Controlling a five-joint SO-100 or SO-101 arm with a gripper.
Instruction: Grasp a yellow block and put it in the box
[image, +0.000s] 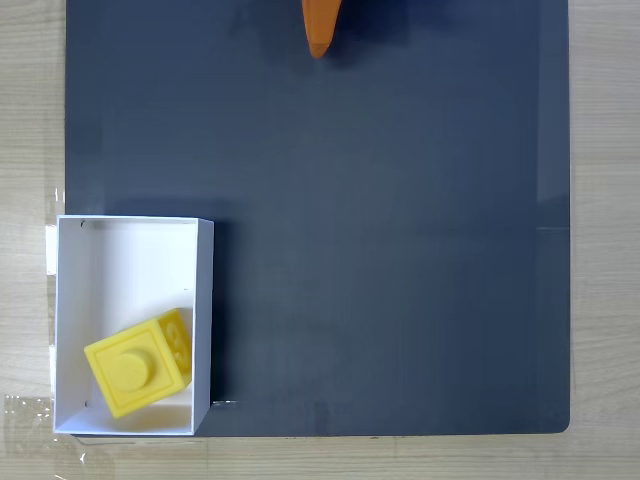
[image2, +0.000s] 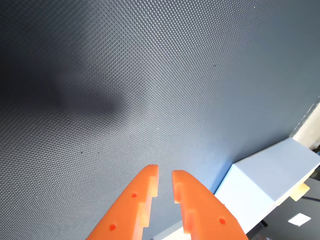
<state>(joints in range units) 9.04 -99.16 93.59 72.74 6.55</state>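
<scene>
— So where has the bright yellow plastic cube with the round stud on top (image: 136, 368) ended up?

— Inside the shallow white rectangular box with thin walls (image: 132, 228), low down near its front wall in the fixed view, sitting a little skewed, stud facing up. The box sits at the lower left corner of the dark textured mat (image: 390, 250), partly over the pale wooden table (image: 604, 200).

— And the arm?

— Well apart from it. Its orange two-finger gripper (image2: 165, 175) pokes in at the top edge of the fixed view. In the wrist view the fingers stand close together with only a narrow gap, and nothing is between them. Below them is bare mat, with a corner of the white box off to the right.

— So which step is this?

— I'd say the placing looks done: the block is in the box and the gripper is empty. What's left, to my mind, is for the arm to settle at rest; no further grasp seems called for.
</scene>
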